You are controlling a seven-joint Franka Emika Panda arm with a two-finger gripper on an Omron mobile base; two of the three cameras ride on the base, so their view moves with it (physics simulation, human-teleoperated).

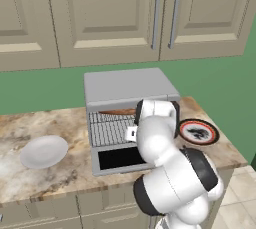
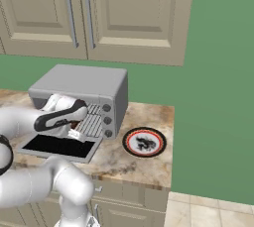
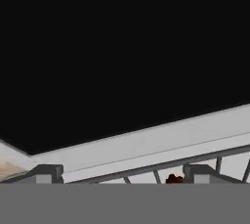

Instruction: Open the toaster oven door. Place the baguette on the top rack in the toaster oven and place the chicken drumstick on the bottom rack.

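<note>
My gripper [image 3: 117, 174] is inside the mouth of the toaster oven [image 1: 127, 85], jaws spread wide with nothing between them; in the hand view the two fingertips [image 3: 46, 173] stand far apart at the bottom of the frame. The toaster oven door [image 1: 120, 159] is folded down flat on the counter [image 1: 30, 128], black glass facing up. The baguette [image 1: 119, 112] lies across the top rack [image 1: 107, 118], a brown strip just under the oven's upper lip, left of my wrist. Below it the bottom rack [image 1: 111, 133] shows its silver bars. In the hand view, wire bars run across, and a small dark reddish-brown bit shows just beside my right fingertip: the chicken drumstick [image 3: 173, 179], mostly cut off by the frame edge, I can't tell which rack it sits on. A white plate [image 1: 44, 151] sits on the counter left of the oven, well apart from it. A red-rimmed plate [image 2: 144, 142] with a dark pattern sits to the right of the oven, near its knobs [image 2: 106, 120]. Beige cabinets [image 1: 110, 13] hang above, against a green wall [image 2: 218, 72].
</note>
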